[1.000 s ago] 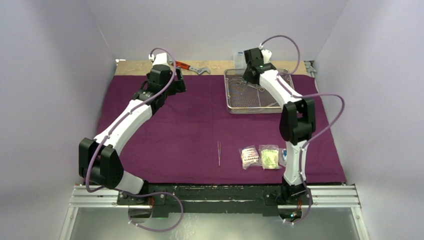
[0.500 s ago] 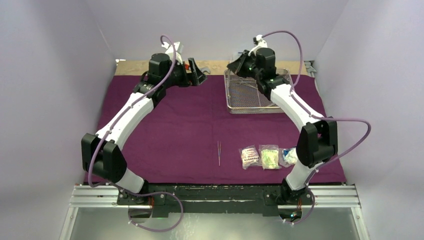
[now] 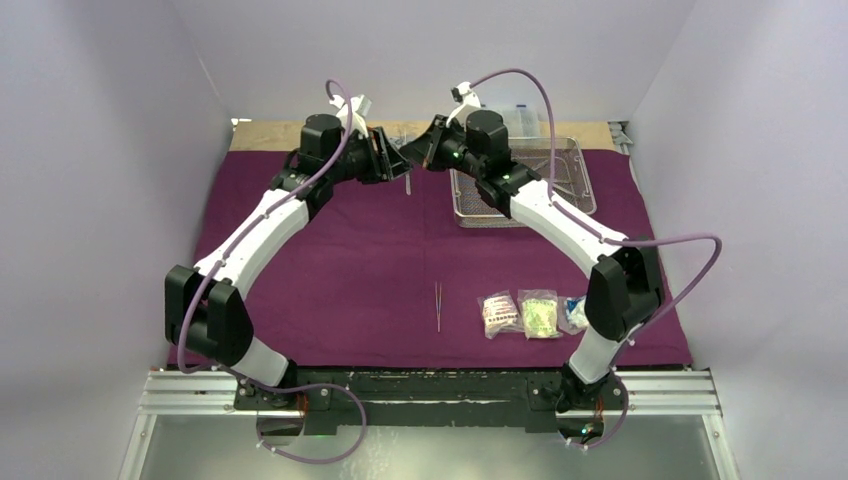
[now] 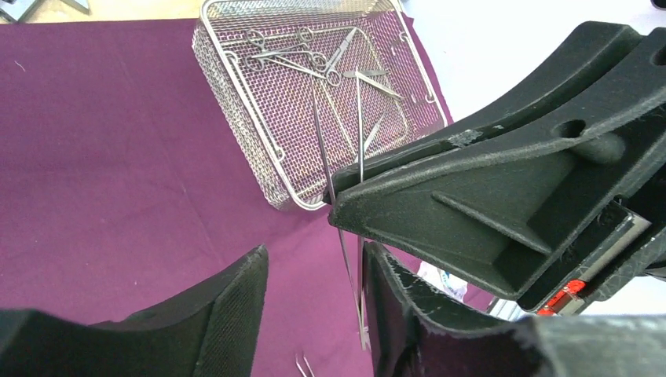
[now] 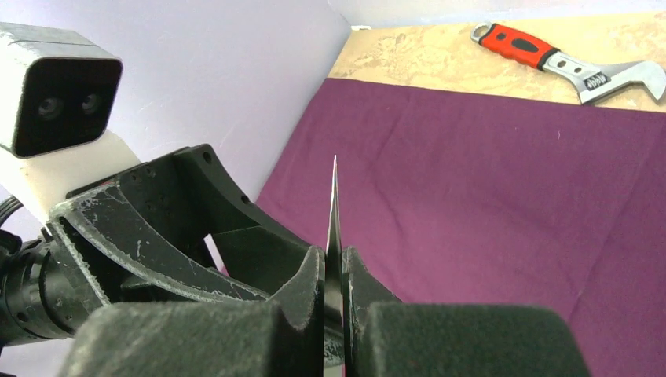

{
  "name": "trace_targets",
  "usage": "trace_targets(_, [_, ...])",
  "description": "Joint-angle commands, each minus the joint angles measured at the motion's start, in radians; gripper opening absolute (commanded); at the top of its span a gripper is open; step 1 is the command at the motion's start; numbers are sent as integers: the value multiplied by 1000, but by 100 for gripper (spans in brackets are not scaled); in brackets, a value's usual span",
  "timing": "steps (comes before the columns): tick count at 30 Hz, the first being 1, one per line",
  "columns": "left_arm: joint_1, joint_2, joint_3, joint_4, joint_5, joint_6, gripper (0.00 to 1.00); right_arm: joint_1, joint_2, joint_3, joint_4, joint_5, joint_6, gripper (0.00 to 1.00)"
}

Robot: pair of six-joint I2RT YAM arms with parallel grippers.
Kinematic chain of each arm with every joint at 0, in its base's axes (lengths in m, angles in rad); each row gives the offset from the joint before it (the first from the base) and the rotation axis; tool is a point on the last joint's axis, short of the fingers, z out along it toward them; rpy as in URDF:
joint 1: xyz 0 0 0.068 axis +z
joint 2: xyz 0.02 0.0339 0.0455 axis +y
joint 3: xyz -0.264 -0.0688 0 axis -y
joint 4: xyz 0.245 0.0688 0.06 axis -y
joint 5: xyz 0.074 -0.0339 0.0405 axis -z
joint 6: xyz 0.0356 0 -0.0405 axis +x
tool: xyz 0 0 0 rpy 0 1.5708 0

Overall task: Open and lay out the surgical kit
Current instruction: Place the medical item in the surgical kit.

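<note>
The dark-purple cloth lies spread on the table. My right gripper is shut on slim steel tweezers and holds them in the air at the back centre; its pads clamp them in the right wrist view. My left gripper is open, with its jaws on either side of those tweezers, which lie close to its right finger. The wire-mesh tray holds scissor-like forceps and other instruments. A second pair of tweezers and three packets lie at the front.
A red-handled wrench lies on the bare wood behind the cloth. A clear plastic box stands behind the tray. Pale grey walls close in the left, right and back. The two arms meet over the cloth's back edge.
My right gripper has swung left from the tray with the tweezers in it. My left gripper has turned right to meet it, and its open jaws now flank the tweezers.
</note>
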Motion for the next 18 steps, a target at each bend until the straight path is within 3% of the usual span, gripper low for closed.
trace_targets(1, [1,-51,-10,20,-29,-5,42,4,12,57,-6,16,21,0])
trace_targets(7, [1,-43,-11,32,-35,-17,16,7,33,71,-17,-4,42,0])
trace_targets(9, [1,-36,-13,37,-24,-17,1,7,40,77,-28,-12,47,0])
trace_targets(11, [1,-29,-14,35,-22,-17,0,7,50,94,-50,-19,50,2])
trace_targets(15, [1,-28,-34,23,-49,-7,0,8,71,132,-155,34,61,37])
trace_targets(18, [1,-28,-49,-6,-72,13,0,6,73,138,-220,71,72,51])
